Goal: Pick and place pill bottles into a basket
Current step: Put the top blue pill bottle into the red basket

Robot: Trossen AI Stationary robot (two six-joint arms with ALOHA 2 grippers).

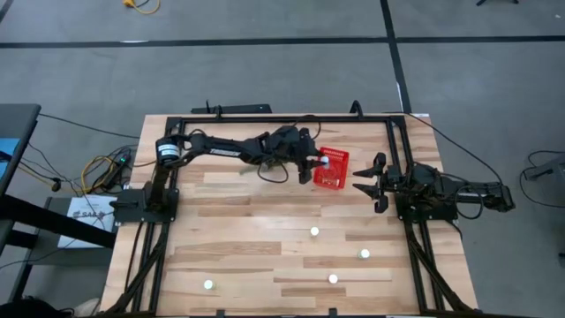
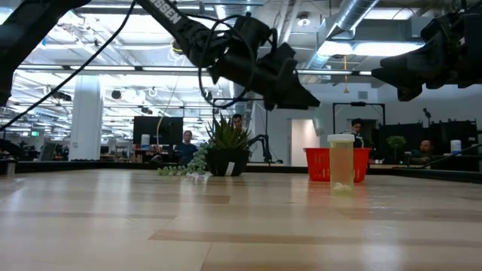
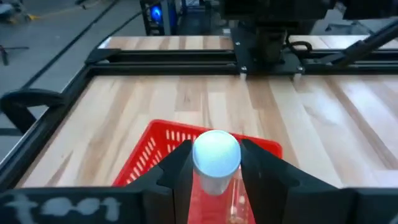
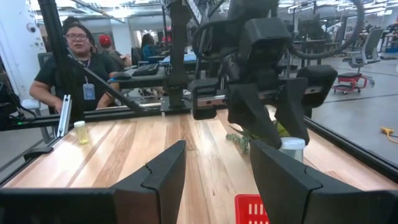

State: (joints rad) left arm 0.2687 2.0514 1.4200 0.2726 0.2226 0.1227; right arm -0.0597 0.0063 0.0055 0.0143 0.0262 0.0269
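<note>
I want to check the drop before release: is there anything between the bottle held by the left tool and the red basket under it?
Nothing visible. The left tool holds the pill bottle above the red basket, with only open air between them. The right tool waits open beside the basket.

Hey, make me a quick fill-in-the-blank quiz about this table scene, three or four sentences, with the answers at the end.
1. The left claw holds a pill bottle over the ____ basket.
2. The held bottle's cap is ____.
3. The right claw is open and holds ____.
4. In the high view, ____ bottles stand loose on the table.

Answers: red; white; nothing; four
</note>
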